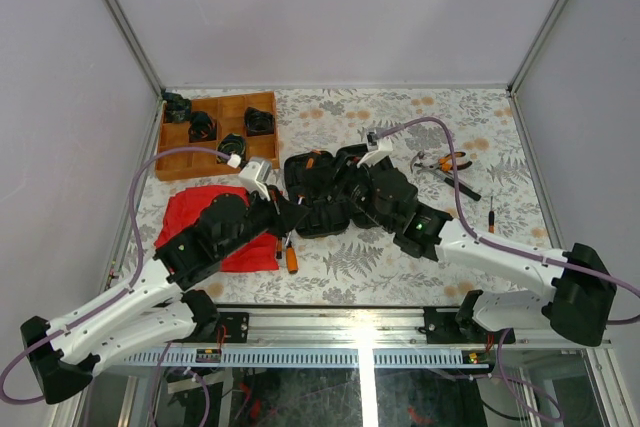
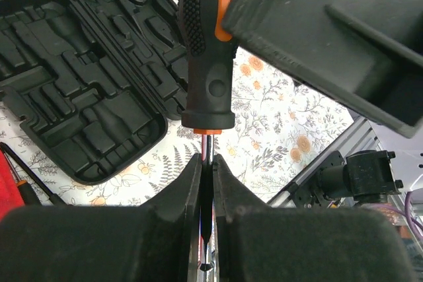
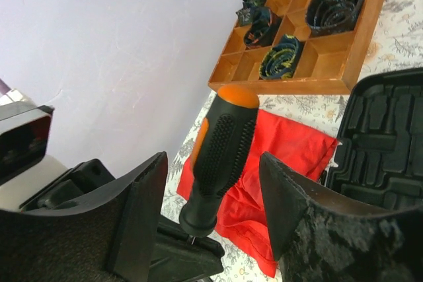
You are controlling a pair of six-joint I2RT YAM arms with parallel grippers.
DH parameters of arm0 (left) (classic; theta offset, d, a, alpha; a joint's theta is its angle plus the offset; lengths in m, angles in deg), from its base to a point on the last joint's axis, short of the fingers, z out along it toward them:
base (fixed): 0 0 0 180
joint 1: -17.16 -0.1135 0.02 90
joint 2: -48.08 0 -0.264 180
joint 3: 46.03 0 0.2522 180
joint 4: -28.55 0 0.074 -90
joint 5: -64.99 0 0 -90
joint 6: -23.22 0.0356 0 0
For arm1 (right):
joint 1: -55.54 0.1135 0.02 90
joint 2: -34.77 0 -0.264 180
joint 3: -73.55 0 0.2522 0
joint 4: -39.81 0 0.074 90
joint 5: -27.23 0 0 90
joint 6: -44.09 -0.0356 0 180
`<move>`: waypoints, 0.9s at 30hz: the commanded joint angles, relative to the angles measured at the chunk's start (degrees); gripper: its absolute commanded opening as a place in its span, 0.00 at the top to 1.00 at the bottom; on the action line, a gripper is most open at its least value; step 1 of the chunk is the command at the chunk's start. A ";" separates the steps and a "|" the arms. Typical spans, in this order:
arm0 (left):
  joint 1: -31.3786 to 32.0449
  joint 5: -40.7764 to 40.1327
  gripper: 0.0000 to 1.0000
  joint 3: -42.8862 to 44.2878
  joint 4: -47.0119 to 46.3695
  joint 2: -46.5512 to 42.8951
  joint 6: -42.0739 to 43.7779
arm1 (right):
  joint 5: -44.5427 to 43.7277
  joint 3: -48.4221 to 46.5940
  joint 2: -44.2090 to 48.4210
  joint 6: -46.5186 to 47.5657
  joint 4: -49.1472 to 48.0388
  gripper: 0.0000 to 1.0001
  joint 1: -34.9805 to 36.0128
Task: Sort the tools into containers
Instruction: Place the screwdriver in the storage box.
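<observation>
Left claw: jaws closed on the bare metal shaft of a screwdriver, just below its orange-and-black handle. Tool case: lying open on the floral bench, both halves showing empty moulded slots. A large black finger overlaps the handle's right side; contact cannot be confirmed.

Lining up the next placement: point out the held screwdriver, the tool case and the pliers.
screwdriver point(image 2: 208, 51): left wrist view, black handle grip.
tool case point(image 2: 86, 117): left wrist view, moulded inner half.
pliers point(image 1: 455, 160): top external view, orange handle.
</observation>
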 commanded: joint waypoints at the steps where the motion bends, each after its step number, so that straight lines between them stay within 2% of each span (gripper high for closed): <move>1: -0.42 1.09 1.00 -0.70 -5.85 -0.85 0.66 | -2.86 -2.50 -1.16 -3.31 -0.64 0.38 -0.31; 7: -0.43 2.58 1.00 -1.45 -6.31 -1.07 0.31 | -1.63 -2.28 -3.17 -3.16 -3.83 0.49 -0.33; 11: -0.43 3.28 0.99 -1.49 -6.74 -0.59 -0.16 | -0.66 -2.11 -3.53 -2.69 -5.07 0.66 -0.32; 15: -0.43 3.89 0.84 -1.22 -6.06 0.36 -0.57 | -1.16 -1.18 -2.39 -0.61 -5.25 0.87 -0.28; 18: -0.44 4.09 0.68 -1.06 -5.37 1.07 -0.82 | -3.07 -0.73 -0.90 1.35 -3.69 0.96 -0.34; 22: -0.44 3.25 0.50 -0.79 -3.69 1.55 -0.91 | -7.46 -3.72 0.27 7.27 3.96 1.00 -0.35; 25: -0.71 -1.19 0.38 -0.62 -0.75 1.18 -2.36 | -11.68 -8.48 0.22 13.96 13.92 1.00 -0.85; 27: -1.83 -2.55 0.35 -0.52 0.63 1.21 -3.46 | -12.37 -10.59 0.21 16.88 19.21 1.00 -2.28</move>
